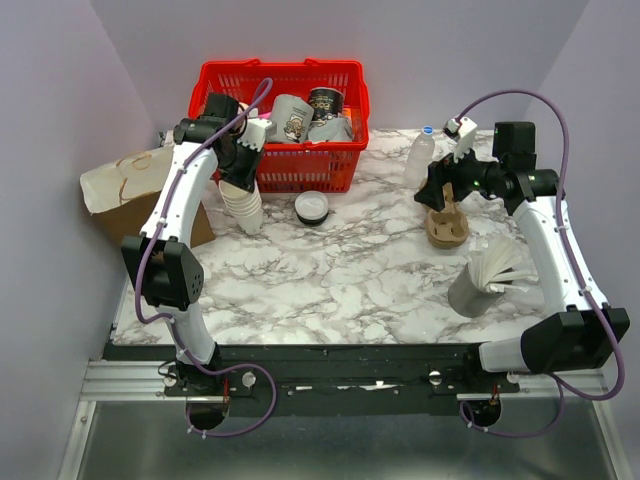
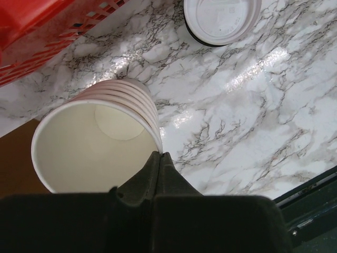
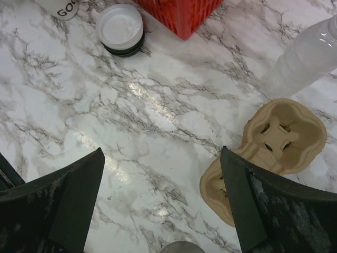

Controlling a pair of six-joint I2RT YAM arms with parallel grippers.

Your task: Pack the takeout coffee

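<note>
A stack of nested cream-white paper cups [image 1: 244, 205] stands in front of the red basket and fills the left wrist view [image 2: 95, 142]. My left gripper [image 1: 236, 180] is shut, its fingertips [image 2: 159, 154] pinching the rim of the top cup of that stack. No single separate cup shows. A small pile of white round lids [image 1: 312, 208] lies on the marble just right of the stack and also shows in both wrist views [image 2: 221, 18] [image 3: 121, 27]. My right gripper [image 1: 432, 195] is open and empty [image 3: 162, 153] above the table, beside a brown cardboard cup carrier [image 1: 446, 225] [image 3: 274, 153].
A red basket [image 1: 300, 168] with grey printed mugs [image 1: 290, 118] stands at the back. A clear water bottle [image 1: 418, 158] stands behind the carrier. A grey holder of white paper [image 1: 480, 285] stands at the front right. A brown paper bag [image 1: 125, 190] lies at the left edge.
</note>
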